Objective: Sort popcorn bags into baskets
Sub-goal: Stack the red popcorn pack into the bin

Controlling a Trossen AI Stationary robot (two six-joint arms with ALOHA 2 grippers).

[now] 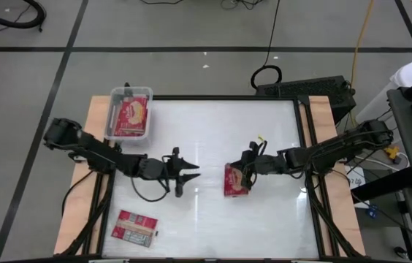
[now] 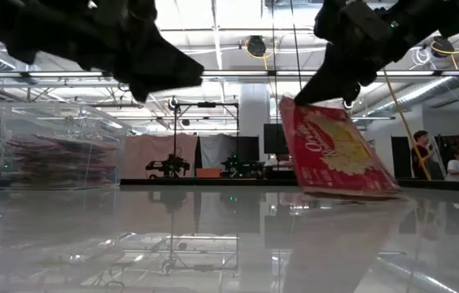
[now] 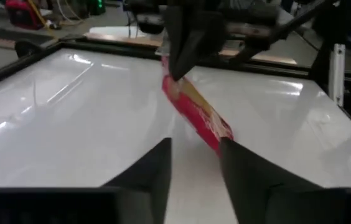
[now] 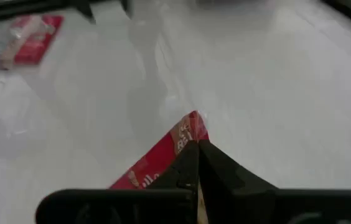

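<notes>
**Packet pinched at one corner, mid-desk**

The right gripper had its jaws closed on the upper corner of a red popcorn bag, which tilted with its lower edge on the desk. The left gripper, jaws parted and empty, faced it nearby.

On your worktop, the basket sits at the far left corner with several popcorn bags inside it. Another bag lies flat near the front left edge. Right of centre, the right hand pinches one more bag by its upper edge, tilted, its lower edge on the worktop. The left hand hangs just left of that bag, apart from it.
</notes>
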